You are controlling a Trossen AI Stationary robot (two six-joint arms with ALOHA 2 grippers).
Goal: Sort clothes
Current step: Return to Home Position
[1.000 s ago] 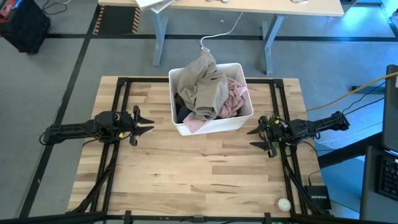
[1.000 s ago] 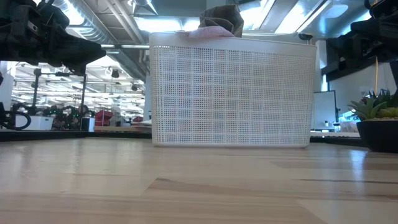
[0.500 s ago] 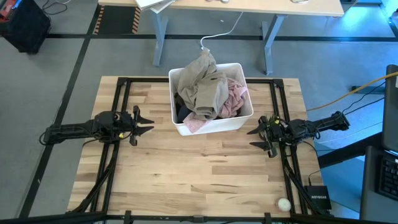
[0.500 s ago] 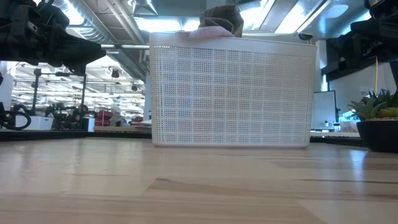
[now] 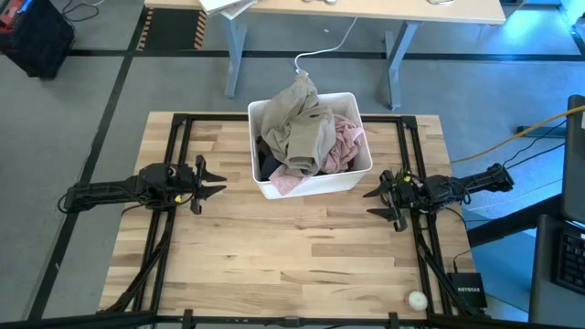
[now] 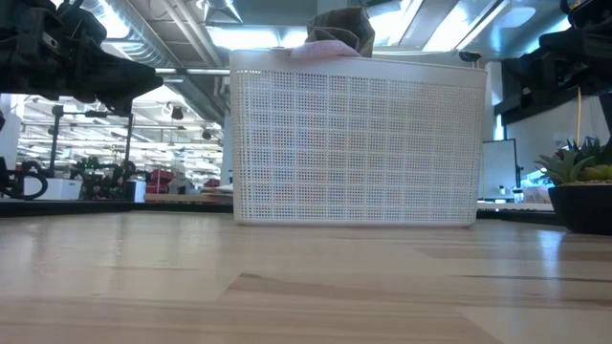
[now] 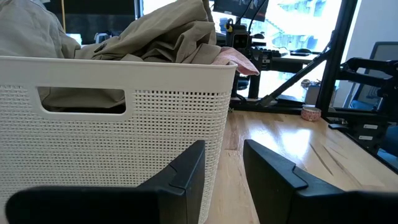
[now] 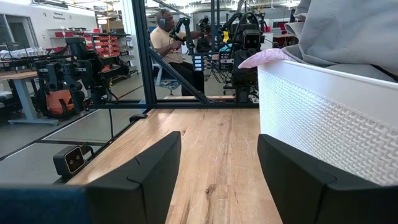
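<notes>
Hovering above the table (image 5: 302, 247) on either side of the white bin (image 5: 311, 183), both grippers are empty and touch nothing. Left gripper (image 5: 212, 180): fingers parted with a modest gap, pointed at the bin's left wall, arm stretched level over the table's left edge. Right gripper (image 5: 377, 201): fingers spread wide, pointed past the bin along its near side, arm level over the right edge. Clothes (image 5: 306, 132) lie heaped inside the bin, khaki-beige on top, pale pink at the near right, dark fabric beneath.
</notes>
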